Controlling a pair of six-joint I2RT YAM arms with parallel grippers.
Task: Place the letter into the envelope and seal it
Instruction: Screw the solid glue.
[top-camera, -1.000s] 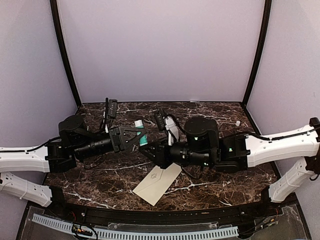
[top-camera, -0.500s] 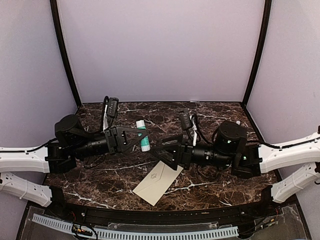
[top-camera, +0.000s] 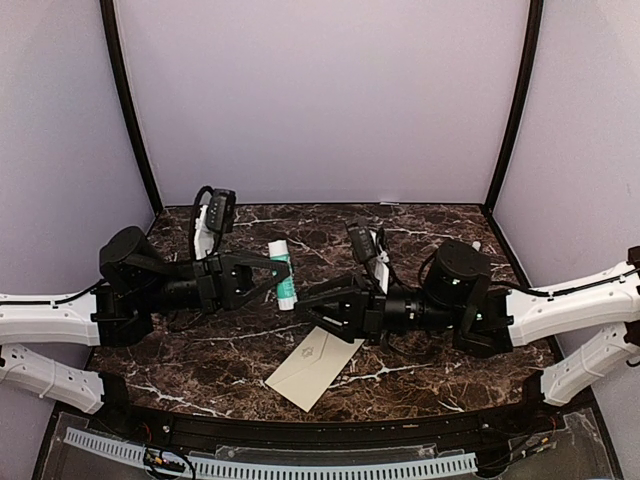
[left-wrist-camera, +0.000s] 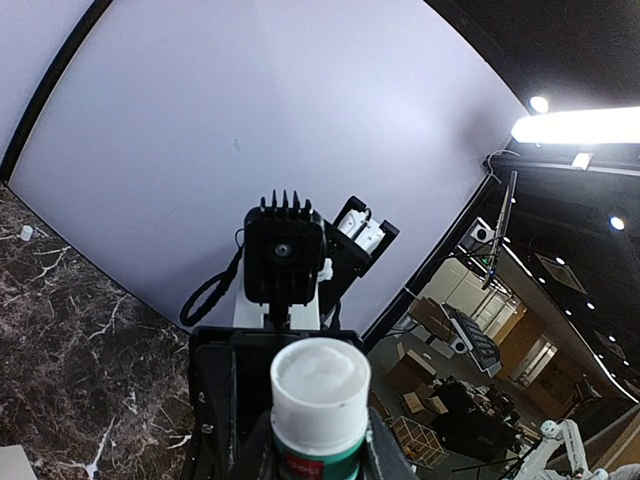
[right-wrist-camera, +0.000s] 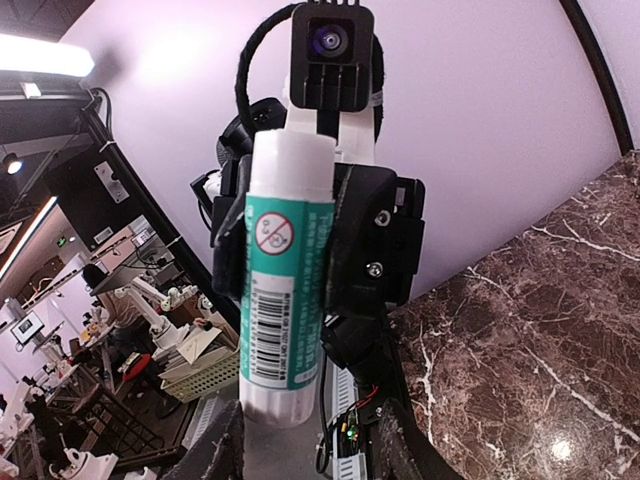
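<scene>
**Glue Stick Over a Marble Table**

The table (top-camera: 420, 225) is dark brown marble with white veins. Over its middle is a glue stick (top-camera: 284, 283) with a white cap and a green label (a barcode and a round red sign are on it). A tiny white thing (top-camera: 477, 246) sits near the table's back right corner. Pale purple walls (top-camera: 320, 100) stand behind the table.

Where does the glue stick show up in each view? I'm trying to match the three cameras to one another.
Top external: the glue stick sits left of centre, at the left gripper's tips, above the envelope.
Left wrist: the glue stick is at bottom centre, seen end-on.
Right wrist: the glue stick is at centre, seen lengthwise with its green label showing.
Shared landmark: the dark marble table.
</scene>
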